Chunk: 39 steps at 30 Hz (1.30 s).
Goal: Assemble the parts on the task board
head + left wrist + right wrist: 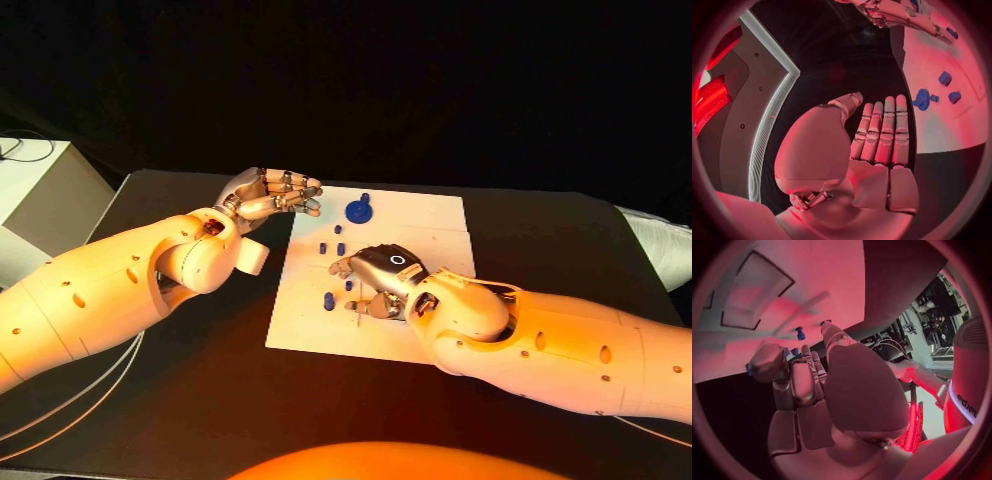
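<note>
Black table (173, 400), dark room behind. White task board (411, 215) mid-table. Right hand (378, 280) sits low over the board's near part, fingers part open above small blue parts (329, 300); can't tell if it's actually gripping one. Left hand (271, 193) off the board's far corner, fingers straight, together, nothing in them. Round blue part (359, 210) just beyond its fingertips. Risk: right fingers hide the parts, so a nudge could knock one over.

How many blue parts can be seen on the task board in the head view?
6: a large round part near the far edge, three small parts below it, two by the right hand, whose fingers may hide more.
</note>
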Each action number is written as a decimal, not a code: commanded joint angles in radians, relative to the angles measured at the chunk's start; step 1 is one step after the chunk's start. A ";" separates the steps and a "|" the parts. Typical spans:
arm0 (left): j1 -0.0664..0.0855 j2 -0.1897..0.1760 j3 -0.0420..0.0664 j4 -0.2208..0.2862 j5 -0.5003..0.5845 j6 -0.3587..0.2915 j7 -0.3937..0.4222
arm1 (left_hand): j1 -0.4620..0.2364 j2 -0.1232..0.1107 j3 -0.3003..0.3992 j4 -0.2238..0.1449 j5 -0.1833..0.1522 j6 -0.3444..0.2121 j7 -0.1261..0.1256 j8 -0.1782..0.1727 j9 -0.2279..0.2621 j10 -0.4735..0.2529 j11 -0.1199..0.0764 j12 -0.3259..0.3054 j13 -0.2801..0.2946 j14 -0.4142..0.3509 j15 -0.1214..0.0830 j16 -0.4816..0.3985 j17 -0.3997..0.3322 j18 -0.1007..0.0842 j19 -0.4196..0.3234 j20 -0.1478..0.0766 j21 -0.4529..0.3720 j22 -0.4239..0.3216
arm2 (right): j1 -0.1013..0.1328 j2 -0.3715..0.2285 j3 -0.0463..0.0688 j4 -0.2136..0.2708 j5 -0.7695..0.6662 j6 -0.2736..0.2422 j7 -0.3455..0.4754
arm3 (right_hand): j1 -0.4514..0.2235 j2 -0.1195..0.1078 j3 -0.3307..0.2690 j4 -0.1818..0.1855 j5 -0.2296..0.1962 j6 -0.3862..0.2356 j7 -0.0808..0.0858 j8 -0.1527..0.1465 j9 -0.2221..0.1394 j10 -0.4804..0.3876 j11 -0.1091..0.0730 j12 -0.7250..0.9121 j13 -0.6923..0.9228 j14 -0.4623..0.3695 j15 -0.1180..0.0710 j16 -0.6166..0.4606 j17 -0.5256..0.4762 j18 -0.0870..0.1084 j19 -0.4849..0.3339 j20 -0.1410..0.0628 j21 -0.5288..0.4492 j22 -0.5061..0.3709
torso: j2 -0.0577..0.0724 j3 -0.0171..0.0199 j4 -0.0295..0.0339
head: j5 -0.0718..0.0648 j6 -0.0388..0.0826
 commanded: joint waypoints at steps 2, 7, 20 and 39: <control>0.000 0.000 0.001 -0.001 0.005 0.015 0.006 | 0.002 0.006 -0.004 0.001 -0.002 -0.001 0.006 -0.005 -0.001 -0.006 0.001 -0.005 0.001 -0.009 0.001 -0.004 0.001 0.009 0.003 0.007 -0.006 -0.001 | 0.028 -0.066 0.008 0.039 0.153 -0.127 0.140 | -0.010 0.026 0.042 -0.004 0.003 0.081 0.011 0.032 0.010 0.073 -0.010 0.027 0.001 -0.017 -0.008 -0.033 -0.058 0.027 -0.036 -0.012 -0.119 -0.089 | -0.002 0.0007 -0.0053 | -0.013 0.009; 0.000 -0.001 0.001 -0.009 0.005 0.015 0.008 | 0.004 0.007 -0.006 0.003 -0.002 0.000 0.006 -0.008 -0.002 -0.007 0.001 -0.005 0.002 -0.009 0.002 -0.008 0.007 0.009 0.006 0.007 -0.011 -0.004 | 0.072 -0.163 0.014 0.082 0.287 -0.144 0.220 | -0.060 0.016 0.120 0.000 0.000 0.179 -0.003 0.076 0.015 0.213 -0.030 0.063 0.008 -0.010 -0.024 -0.037 -0.048 0.026 -0.025 -0.024 -0.124 -0.092 | -0.009 0.0029 -0.0132 | -0.030 0.018; -0.027 -0.007 0.001 -0.018 0.008 0.015 0.009 | 0.004 0.008 -0.007 0.003 -0.002 0.001 0.006 -0.008 -0.002 -0.005 0.000 -0.004 0.002 -0.008 0.001 -0.008 0.008 0.009 0.006 0.007 -0.012 -0.004 | 0.127 -0.384 0.016 0.145 0.645 0.047 -0.069 | -0.295 0.009 0.042 0.000 0.103 0.240 -0.079 0.194 0.182 0.499 -0.116 1.196 1.198 0.066 -0.092 0.128 0.290 -0.035 0.080 -0.096 0.220 0.191 | -0.029 0.0116 -0.0297 | -0.079 0.017; -0.033 -0.010 0.001 0.001 0.008 0.011 0.007 | 0.004 0.007 -0.008 0.004 -0.002 0.000 0.006 -0.009 -0.003 -0.002 0.000 -0.003 0.003 -0.007 0.001 -0.009 0.010 0.009 0.007 0.007 -0.013 -0.005 | 0.089 -0.415 -0.001 0.170 0.612 0.145 -0.359 | -0.425 0.074 -0.197 0.004 0.178 0.236 -0.103 0.274 0.332 0.631 -0.133 1.479 1.499 0.111 -0.103 0.226 0.560 -0.077 0.119 -0.097 0.425 0.351 | -0.029 0.0091 -0.0313 | -0.103 0.011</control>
